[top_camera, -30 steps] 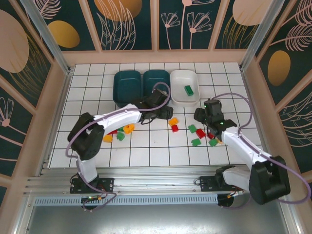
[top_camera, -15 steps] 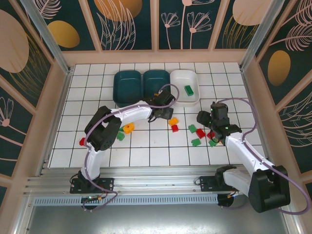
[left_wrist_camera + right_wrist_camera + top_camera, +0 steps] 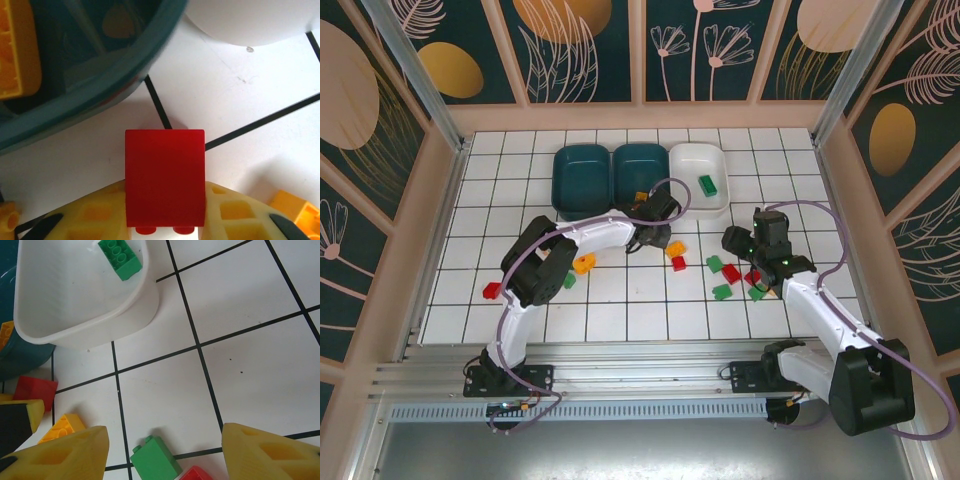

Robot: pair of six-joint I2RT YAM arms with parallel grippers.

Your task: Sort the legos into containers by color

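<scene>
The left pincer (image 3: 165, 212) is clamped on a red brick (image 3: 165, 170), which is gripped by two opposite sides between the yellow fingers. Against the view of a second ago, the pincer is found closer to the trays and the arm's elbow is swung inward. The brick is therefore judged to be only just gripped, not yet lifted.

It is held just outside the near rim of the middle teal tray (image 3: 100, 95), on the surface (image 3: 260, 100), with the white tray (image 3: 250, 20) just beyond to the right. Its studs are pointed back toward the wrist and a smooth face is turned to the camera. Its long axis appears to be laid along the pincer's reach, though the outline is nearly square.

A yellow-orange brick (image 3: 15, 50) is seen inside that teal tray and a sorted green brick (image 3: 120, 257) in the white one, so the left teal tray (image 3: 582, 175) is judged the place left for red.

The right pincer (image 3: 165, 445) is held apart above a loose green brick (image 3: 155, 460), hardly shifted in the last half second.
</scene>
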